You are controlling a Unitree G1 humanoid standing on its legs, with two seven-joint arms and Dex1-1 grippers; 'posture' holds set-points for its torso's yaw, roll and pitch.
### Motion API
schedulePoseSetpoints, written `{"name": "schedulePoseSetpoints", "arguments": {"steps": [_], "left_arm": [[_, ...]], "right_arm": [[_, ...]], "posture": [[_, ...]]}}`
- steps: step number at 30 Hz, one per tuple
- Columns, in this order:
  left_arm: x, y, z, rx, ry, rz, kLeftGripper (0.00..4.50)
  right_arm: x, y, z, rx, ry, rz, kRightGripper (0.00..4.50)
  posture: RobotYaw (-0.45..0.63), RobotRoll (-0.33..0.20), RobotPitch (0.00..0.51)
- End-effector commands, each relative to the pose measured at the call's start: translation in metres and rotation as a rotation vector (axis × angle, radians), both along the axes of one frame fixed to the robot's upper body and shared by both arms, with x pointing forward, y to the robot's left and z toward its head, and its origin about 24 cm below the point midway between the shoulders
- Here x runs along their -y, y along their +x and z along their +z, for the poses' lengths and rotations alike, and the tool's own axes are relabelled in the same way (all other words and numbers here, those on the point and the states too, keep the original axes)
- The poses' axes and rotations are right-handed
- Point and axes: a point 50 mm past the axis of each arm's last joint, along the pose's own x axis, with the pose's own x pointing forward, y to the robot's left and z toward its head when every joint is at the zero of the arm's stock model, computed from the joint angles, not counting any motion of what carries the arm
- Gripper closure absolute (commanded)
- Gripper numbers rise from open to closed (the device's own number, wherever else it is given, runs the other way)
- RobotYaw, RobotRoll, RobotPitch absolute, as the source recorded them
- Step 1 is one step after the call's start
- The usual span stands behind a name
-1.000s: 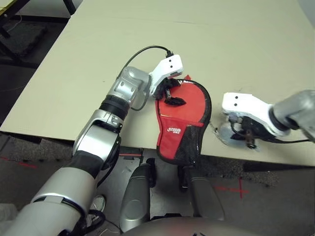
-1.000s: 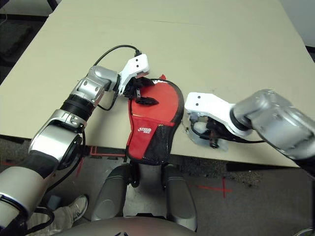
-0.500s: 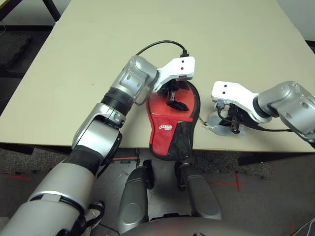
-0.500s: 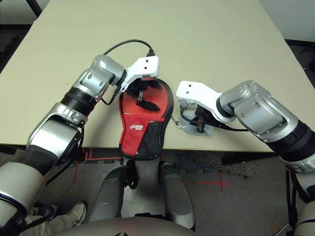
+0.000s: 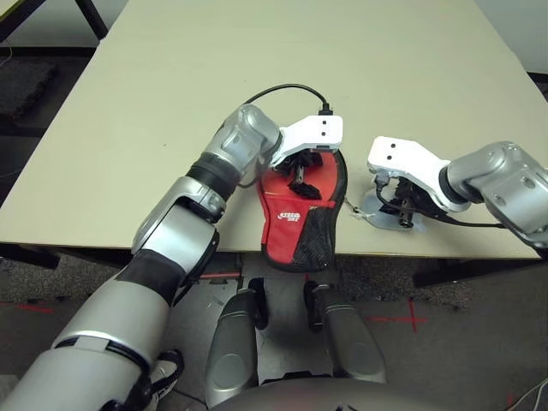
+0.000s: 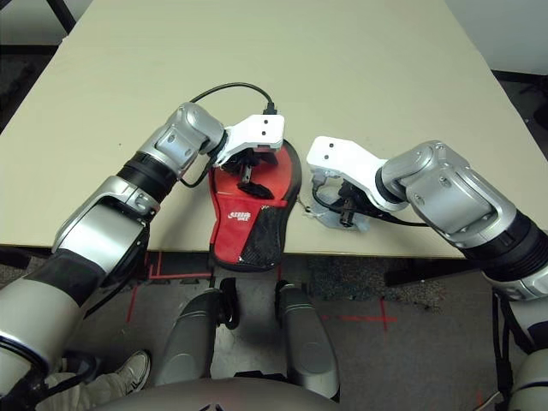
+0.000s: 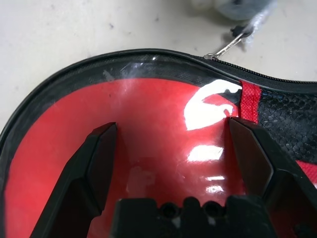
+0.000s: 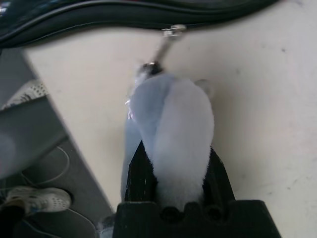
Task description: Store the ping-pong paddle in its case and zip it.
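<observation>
The case (image 5: 295,218) lies at the table's near edge, its narrow end hanging over the edge, with the red logo panel and black mesh up. My left gripper (image 5: 301,178) is open and rests on the round part, its fingers (image 7: 101,148) spread on the glossy clear side. A smooth red surface shows under the plastic; I cannot tell if it is the ping-pong paddle. My right gripper (image 8: 176,153) is shut on a whitish-grey wad (image 8: 173,114) just right of the case. The wad hangs from the zipper pull (image 8: 171,32) by a small metal link.
The beige table (image 5: 171,86) stretches far back and to both sides. Its near edge runs right under the case and the right gripper. Below on the floor are a person's shoe (image 6: 128,368) and red cross marks (image 5: 413,321).
The view has shifted and tilted. The right gripper with the wad has drawn a little closer to the case's rim. The left gripper stays on the round part.
</observation>
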Motion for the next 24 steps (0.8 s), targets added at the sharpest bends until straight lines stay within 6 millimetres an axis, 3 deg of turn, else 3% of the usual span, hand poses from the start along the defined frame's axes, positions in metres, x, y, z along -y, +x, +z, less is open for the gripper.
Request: {"name": "schedulePoseSetpoints", "arguments": {"steps": [1,8,24], "left_arm": [[-0.02,-0.002,-0.051,-0.102,0.171,0.128,0.0],[-0.011,-0.002,-0.051,-0.1,0.164,0.114,0.0],[-0.009,-0.004,-0.054,-0.112,0.158,0.104,0.0]], "right_arm": [[-0.006,-0.016,-0.005,-0.044,0.005,0.064,4.23],[-0.014,-0.038,-0.014,-0.122,0.009,0.149,4.23],[-0.012,-0.068,-0.022,-0.293,-0.041,0.273,4.23]], "posture": [[-0.08,0.0,0.265],[-0.09,0.0,0.269],[-0.08,0.0,0.278]]}}
